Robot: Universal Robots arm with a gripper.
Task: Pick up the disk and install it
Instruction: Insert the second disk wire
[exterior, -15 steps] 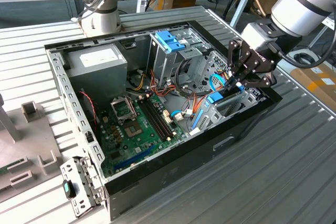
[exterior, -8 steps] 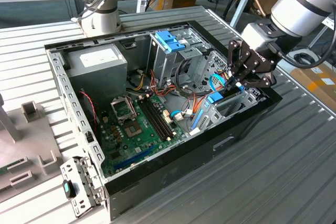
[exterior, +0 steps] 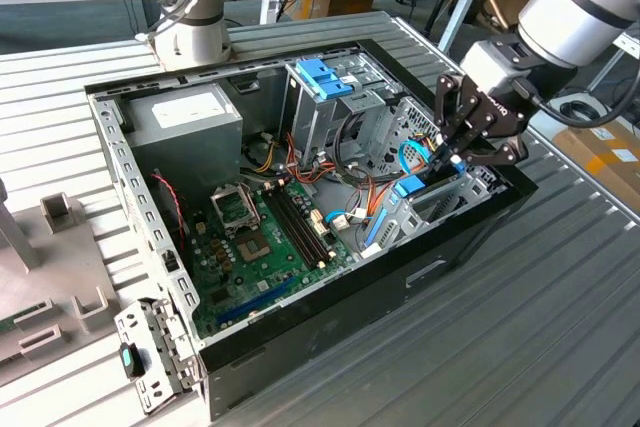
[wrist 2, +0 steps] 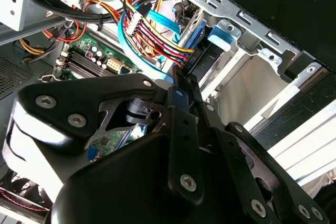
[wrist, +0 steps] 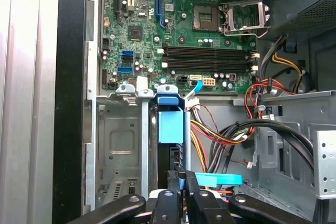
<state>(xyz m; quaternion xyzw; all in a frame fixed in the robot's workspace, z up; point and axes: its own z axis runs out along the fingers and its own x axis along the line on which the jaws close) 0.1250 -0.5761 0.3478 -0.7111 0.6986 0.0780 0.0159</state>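
Hand: the hand (exterior: pixel 452 154) has its fingers close together at the disk's (wrist: pixel 170 124) blue rear tab; whether they grip it, cannot tell.
Disk: stands on edge inside the drive cage (wrist: pixel 118 140), so it slides along the slot.
Case: the computer case (exterior: pixel 440 267) lies open on the counter (exterior: pixel 520 347), giving access from above.

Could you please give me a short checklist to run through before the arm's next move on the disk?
1. Disk in the slot: the grey hard drive in its light-blue plastic carrier frame stands on edge inside the silver metal drive bay. Ok.
2. Gripper position: the black gripper is at the disk's outer end, over the bay. Ok.
3. Hold on the disk: cannot tell.
4. Disk fully seated: cannot tell.
5. Cables: the red, yellow and black wire bundle runs close beside the bay; whether it touches the disk, cannot tell.
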